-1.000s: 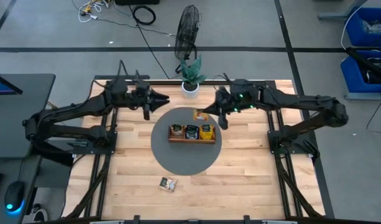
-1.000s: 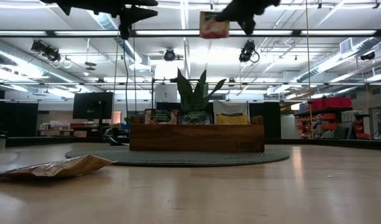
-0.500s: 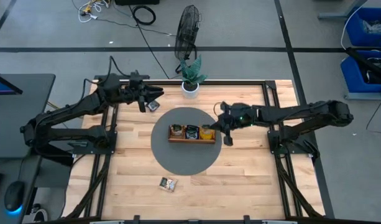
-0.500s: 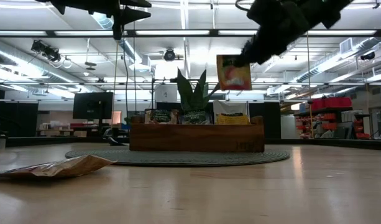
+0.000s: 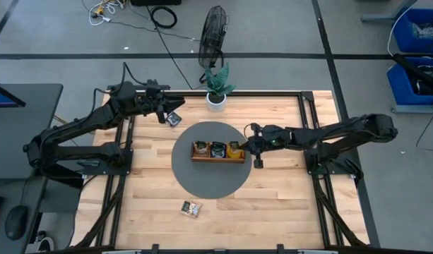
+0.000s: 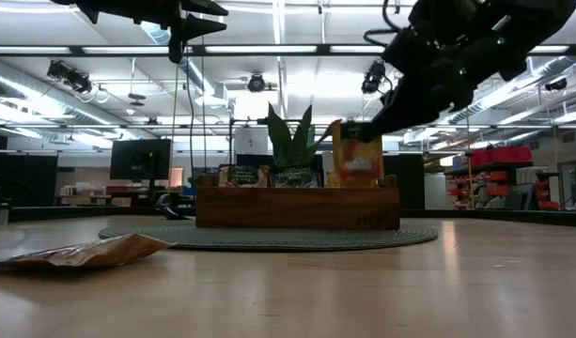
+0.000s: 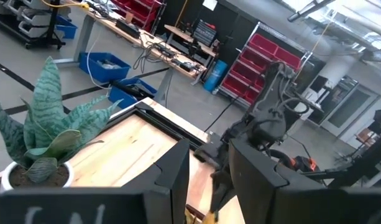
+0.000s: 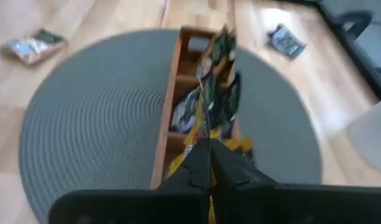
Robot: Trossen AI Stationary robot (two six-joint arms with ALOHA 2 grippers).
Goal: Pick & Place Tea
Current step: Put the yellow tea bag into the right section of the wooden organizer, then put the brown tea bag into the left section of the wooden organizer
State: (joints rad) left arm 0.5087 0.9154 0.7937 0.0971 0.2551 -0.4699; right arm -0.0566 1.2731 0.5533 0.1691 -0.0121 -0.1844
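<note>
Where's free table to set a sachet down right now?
Free: bare wood between the round mat and the table's right edge, and the near strip right of the loose sachet. Crowded: the tray, with the right hand lowering an orange sachet into it.

Light wooden table (image 5: 280, 204) with round grey mat (image 5: 212, 185), potted plant (image 5: 217, 90), two loose sachets (image 5: 191, 208) (image 5: 174, 118).
</note>
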